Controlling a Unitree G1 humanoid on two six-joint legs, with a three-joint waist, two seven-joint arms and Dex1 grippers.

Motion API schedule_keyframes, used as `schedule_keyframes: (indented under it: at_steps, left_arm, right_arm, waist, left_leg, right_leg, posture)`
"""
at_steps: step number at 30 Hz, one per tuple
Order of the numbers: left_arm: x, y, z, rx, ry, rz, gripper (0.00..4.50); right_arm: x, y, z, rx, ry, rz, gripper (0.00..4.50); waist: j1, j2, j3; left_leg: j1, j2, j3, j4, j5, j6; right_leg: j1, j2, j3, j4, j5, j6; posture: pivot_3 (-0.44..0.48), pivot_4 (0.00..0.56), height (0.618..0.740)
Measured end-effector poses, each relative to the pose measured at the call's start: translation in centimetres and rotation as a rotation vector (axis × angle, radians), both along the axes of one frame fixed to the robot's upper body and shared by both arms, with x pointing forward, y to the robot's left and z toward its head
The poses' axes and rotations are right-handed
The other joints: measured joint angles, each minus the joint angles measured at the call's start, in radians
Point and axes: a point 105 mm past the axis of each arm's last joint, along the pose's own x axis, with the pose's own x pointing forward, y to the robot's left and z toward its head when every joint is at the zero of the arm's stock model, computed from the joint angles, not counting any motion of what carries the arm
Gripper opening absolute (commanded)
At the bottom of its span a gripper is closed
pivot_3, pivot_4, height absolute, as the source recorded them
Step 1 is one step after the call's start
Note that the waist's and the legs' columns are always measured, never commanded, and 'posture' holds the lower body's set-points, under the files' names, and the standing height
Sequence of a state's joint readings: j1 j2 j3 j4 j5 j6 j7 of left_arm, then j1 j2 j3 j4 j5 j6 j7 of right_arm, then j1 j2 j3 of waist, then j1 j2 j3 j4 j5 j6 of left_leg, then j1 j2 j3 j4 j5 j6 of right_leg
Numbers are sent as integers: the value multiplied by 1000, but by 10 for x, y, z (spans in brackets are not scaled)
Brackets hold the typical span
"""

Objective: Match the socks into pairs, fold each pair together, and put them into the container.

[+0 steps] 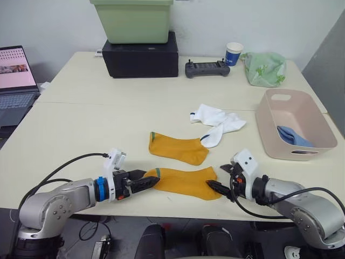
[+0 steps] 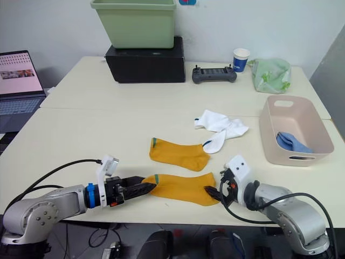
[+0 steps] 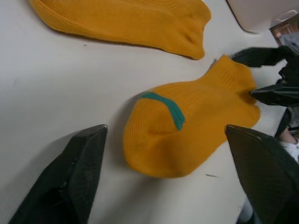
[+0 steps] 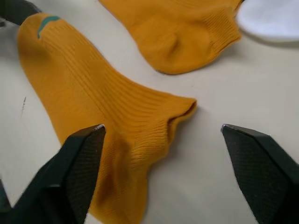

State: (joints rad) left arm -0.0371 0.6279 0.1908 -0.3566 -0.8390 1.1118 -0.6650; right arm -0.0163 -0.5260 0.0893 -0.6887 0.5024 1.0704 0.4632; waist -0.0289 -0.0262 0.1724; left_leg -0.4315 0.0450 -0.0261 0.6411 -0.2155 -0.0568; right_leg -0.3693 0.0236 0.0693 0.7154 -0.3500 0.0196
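Observation:
Two mustard-orange socks lie on the table: the near sock point(image 1: 186, 182) close to the front edge, the far sock point(image 1: 178, 148) just behind it. My left gripper point(image 1: 151, 179) is open at the near sock's toe point(image 3: 159, 140), a finger on each side, low over the table. At the cuff end point(image 4: 154, 121) my right gripper point(image 1: 221, 178) is open too, its fingers straddling the cuff. Two white socks point(image 1: 218, 123) lie overlapping further back. Light blue socks point(image 1: 294, 136) rest inside the pink container point(image 1: 269, 129) at the right.
A green bin point(image 1: 133, 20) sits on a black box point(image 1: 141, 56) at the back. A black controller point(image 1: 206, 68), a paper cup point(image 1: 234, 53) and a pale green cloth bag point(image 1: 264, 68) stand at the back right. An open laptop point(image 1: 16, 81) is at the left.

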Motion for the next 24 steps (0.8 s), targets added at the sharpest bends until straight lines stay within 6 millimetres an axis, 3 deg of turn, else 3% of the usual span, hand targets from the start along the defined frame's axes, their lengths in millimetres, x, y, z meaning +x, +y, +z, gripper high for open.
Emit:
schedule_keyframes:
  at_steps: [8, 10, 17, 24]
  left_arm:
    - [-6, -9, -10, 9, 17, -36, 648]
    - [-9, -2, -12, 10, 22, -26, 15]
    - [-22, 32, -11, 56, 45, 14, 15]
    - [-17, 29, -14, 60, -7, 33, 15]
  right_arm:
    - [-5, 7, -1, 3, 1, 30, 122]
    - [-10, 13, 3, 28, 3, 63, 0]
    - [-23, 34, 9, 82, 42, 158, 0]
    - [-18, 42, -4, 21, 51, 152, 0]
  waist:
    - [-1, 0, 0]
    - [-3, -1, 1]
    - [-7, -1, 1]
    - [-2, -1, 1]
  left_leg:
    - [0, 0, 0, 0, 0, 0]
    - [0, 1, 0, -1, 0, 0]
    - [0, 2, 0, -1, 0, 0]
    - [0, 0, 1, -1, 0, 0]
  right_leg:
    - [0, 0, 0, -1, 0, 0]
    - [-1, 0, 0, -1, 0, 0]
    - [-2, 1, 0, -1, 0, 0]
    - [-1, -1, 0, -1, 0, 0]
  posture:
    - [0, 150, 735]
    - [0, 150, 735]
    - [0, 150, 735]
    - [0, 150, 735]
